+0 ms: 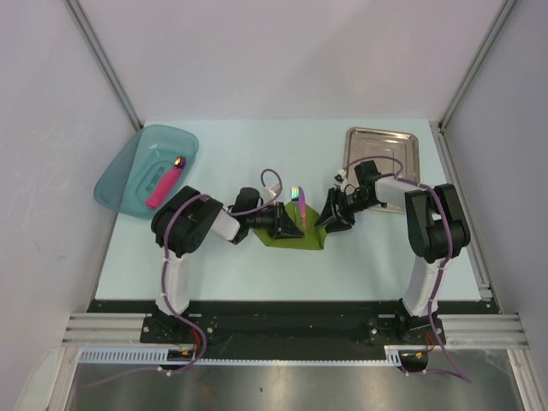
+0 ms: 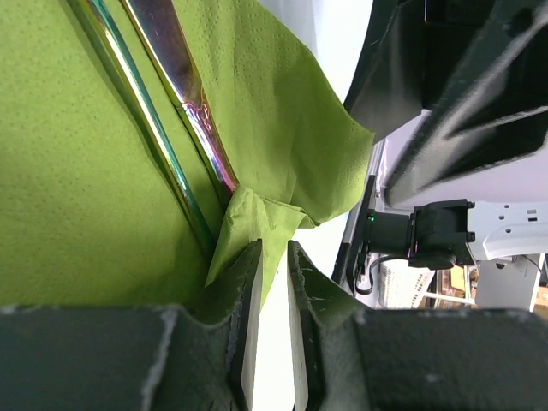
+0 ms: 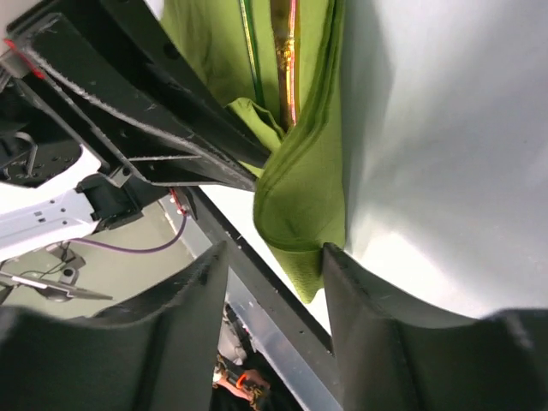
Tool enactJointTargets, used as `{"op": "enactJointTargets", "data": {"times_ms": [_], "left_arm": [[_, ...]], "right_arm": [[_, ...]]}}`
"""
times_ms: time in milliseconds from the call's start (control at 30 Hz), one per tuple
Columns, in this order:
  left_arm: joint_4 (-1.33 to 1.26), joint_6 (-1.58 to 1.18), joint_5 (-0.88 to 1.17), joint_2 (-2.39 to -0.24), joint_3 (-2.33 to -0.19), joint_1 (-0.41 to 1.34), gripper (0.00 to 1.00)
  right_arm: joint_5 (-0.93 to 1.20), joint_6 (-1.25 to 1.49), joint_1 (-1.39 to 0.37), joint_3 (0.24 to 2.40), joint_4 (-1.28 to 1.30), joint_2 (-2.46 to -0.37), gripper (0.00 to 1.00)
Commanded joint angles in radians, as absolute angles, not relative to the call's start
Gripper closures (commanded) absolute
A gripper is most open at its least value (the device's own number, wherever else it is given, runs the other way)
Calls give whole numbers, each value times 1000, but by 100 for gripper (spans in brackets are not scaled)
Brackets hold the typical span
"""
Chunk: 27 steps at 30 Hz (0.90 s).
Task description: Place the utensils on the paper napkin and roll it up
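Pale surface (image 1: 257, 145) is carrying everything; left hand (image 2: 272, 257) is pinching, nearly closed, a folded corner of the paper napkin (image 2: 77, 171); right hand (image 3: 274, 253) is gaping open around the napkin's folded-over edge; the utensils (image 2: 190, 90) are lying side by side on the sheet, their ends disappearing beneath the fold and past the frame; from above, both hands are masking most of it.

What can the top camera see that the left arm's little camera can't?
Only the top view shows the teal tub holding a pink bar, the steel tray and both arms whole. Only the left wrist view shows, up close, the left gripper nearly closed on a folded corner of the paper napkin. Both show that green napkin with the two rainbow utensils on it.
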<state>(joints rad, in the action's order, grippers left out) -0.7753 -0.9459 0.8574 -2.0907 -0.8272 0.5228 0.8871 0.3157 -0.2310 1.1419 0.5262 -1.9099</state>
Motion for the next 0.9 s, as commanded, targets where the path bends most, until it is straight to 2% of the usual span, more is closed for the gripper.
{"op": "enactJointTargets", "data": {"times_ms": [0, 33, 233, 267, 300, 333, 400, 633, 867], "left_arm": [[-801, -956, 856, -2089, -851, 514, 78], [-802, -956, 856, -2088, -851, 514, 78], [-801, -954, 856, -2083, -848, 514, 78], [-801, -954, 854, -2083, -848, 514, 78], [-801, -954, 853, -2083, -848, 514, 78], [-801, -954, 853, -2085, -848, 514, 78], [-802, -954, 853, -2086, -848, 512, 78], [-801, -953, 851, -2086, -850, 514, 78], [-802, -953, 853, -2086, -850, 514, 78]], "right_arm": [[826, 315, -244, 1177, 543, -1913, 53], [812, 307, -244, 1184, 563, -1917, 58], [704, 253, -256, 1247, 653, -1921, 64], [692, 247, -262, 1252, 666, -1919, 63], [649, 244, -262, 1255, 676, -1916, 55], [640, 232, -267, 1256, 689, -1914, 40], [669, 229, -265, 1252, 696, -1922, 36], [862, 252, -276, 1224, 689, -1967, 43], [1005, 284, -273, 1195, 677, -1967, 40]]}}
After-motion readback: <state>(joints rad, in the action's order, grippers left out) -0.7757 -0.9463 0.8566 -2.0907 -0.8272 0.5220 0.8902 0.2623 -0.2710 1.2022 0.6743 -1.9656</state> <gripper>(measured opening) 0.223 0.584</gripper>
